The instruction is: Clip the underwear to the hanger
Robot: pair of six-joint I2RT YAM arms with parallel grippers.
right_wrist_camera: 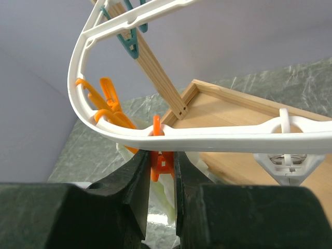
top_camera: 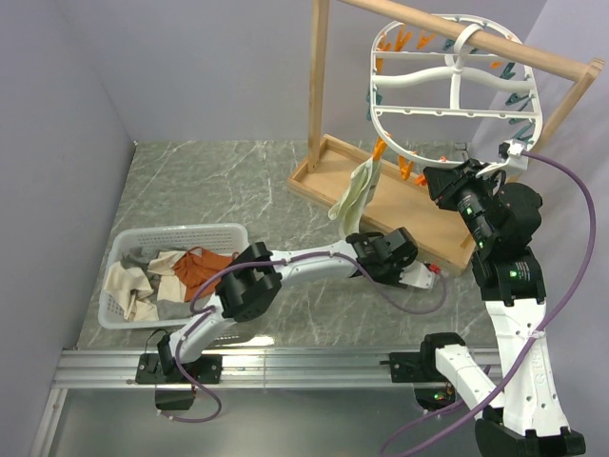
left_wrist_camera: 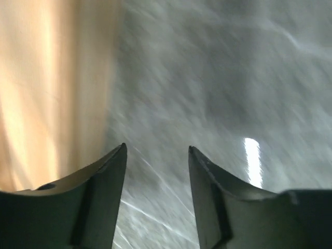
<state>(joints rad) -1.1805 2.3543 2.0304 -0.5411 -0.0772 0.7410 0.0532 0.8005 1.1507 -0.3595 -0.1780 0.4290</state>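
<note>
Underwear (top_camera: 354, 195): draped from lower rim of hanger (right_wrist_camera: 218, 136), just past right gripper (right_wrist_camera: 162, 155), above left gripper (left_wrist_camera: 157, 149). Right: pinched narrow on orange clothespin (right_wrist_camera: 162, 167). Left: parted, empty.

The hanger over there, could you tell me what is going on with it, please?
The right gripper is shut on an orange clothespin at the lower rim of the hanger, and the underwear hangs down from another orange clothespin further along the rim. The clothespin in the gripper does not bite the fabric. The left gripper is open, holds nothing and sits low over the table beside the wooden stand.
</note>
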